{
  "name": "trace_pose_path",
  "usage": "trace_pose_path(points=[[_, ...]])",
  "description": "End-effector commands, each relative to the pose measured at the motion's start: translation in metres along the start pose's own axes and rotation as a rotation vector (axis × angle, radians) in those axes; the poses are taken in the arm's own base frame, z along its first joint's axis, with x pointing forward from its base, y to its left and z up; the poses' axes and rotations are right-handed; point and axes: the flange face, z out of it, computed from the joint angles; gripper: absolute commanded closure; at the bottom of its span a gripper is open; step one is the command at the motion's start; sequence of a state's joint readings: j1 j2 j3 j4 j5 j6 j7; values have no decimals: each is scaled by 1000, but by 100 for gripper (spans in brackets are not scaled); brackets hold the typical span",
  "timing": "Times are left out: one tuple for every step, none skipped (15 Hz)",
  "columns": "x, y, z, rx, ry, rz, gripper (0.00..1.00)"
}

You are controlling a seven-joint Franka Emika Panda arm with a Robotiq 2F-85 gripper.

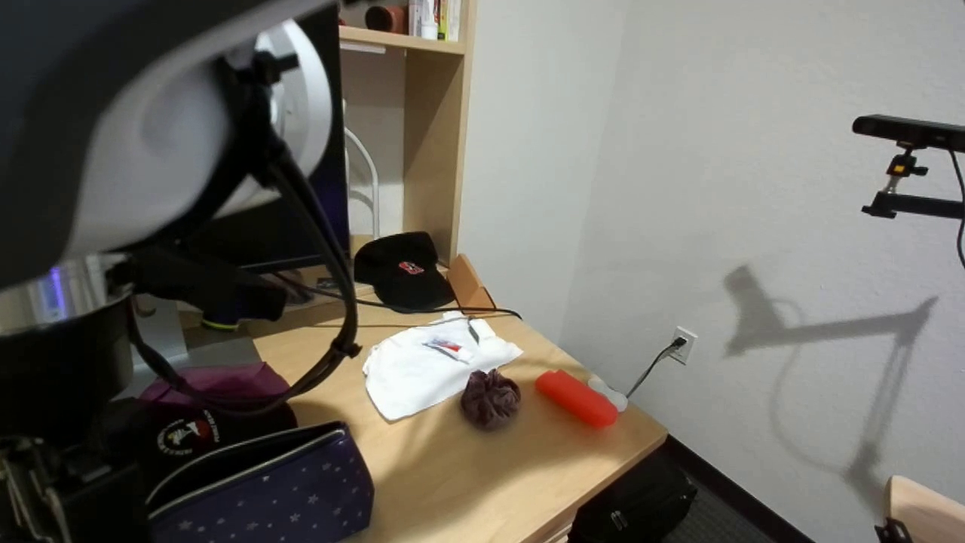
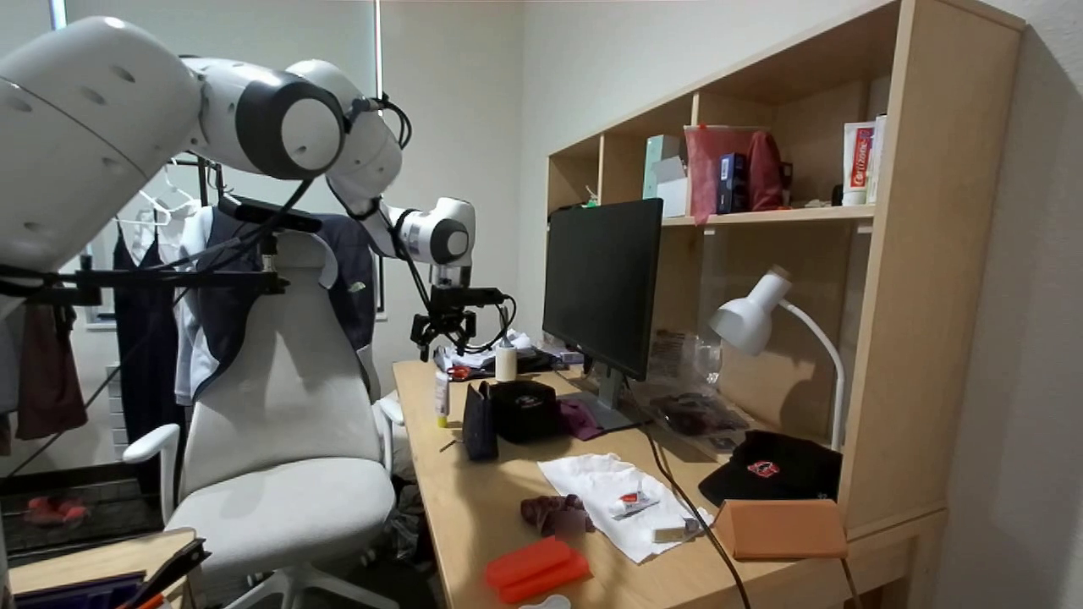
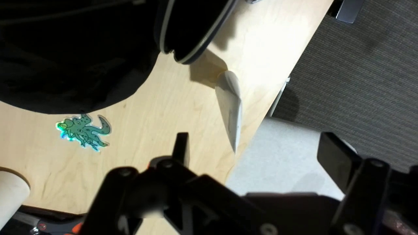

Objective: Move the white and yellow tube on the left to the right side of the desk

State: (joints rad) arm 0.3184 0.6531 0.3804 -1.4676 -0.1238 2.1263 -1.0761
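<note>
I have the hand point(image 3: 256, 150) spread wide, nothing between its fingers, hanging over the light tan wooden counter point(image 3: 169, 104). Just below it, the slim white tube with a yellow end point(image 2: 442, 396) stands upright on that end, apart from the fingers and near the counter edge beside the pale grey chair point(image 2: 279, 397). Next to the tube I see a dark blue, star-patterned zip pouch point(image 1: 301, 490), its top gaping, and beside that a black fabric cap point(image 2: 525, 420). Farther along the counter lie a crumpled mauve scrunchie point(image 1: 490, 400) and a wrinkled white sheet point(image 1: 407, 377). Farther still, near the end edge by the wall point(image 1: 663, 151), lies a red-orange case point(image 1: 577, 398).
</note>
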Motion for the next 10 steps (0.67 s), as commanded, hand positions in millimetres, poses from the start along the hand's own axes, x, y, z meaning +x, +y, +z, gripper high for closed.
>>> trace_pose_path(points=[[8,8,5,45,13,14,0],[10,7,7,56,5,21,0],[12,7,9,67,-1,24,0],[12,6,12,78,-17,36,0],[13,6,14,87,-24,44,0],[14,6,16,96,-29,50,0],[14,7,18,101,-31,53,0],[16,7,20,108,-29,55,0],[17,6,25,112,-32,55,0],[18,5,30,109,-36,53,0]])
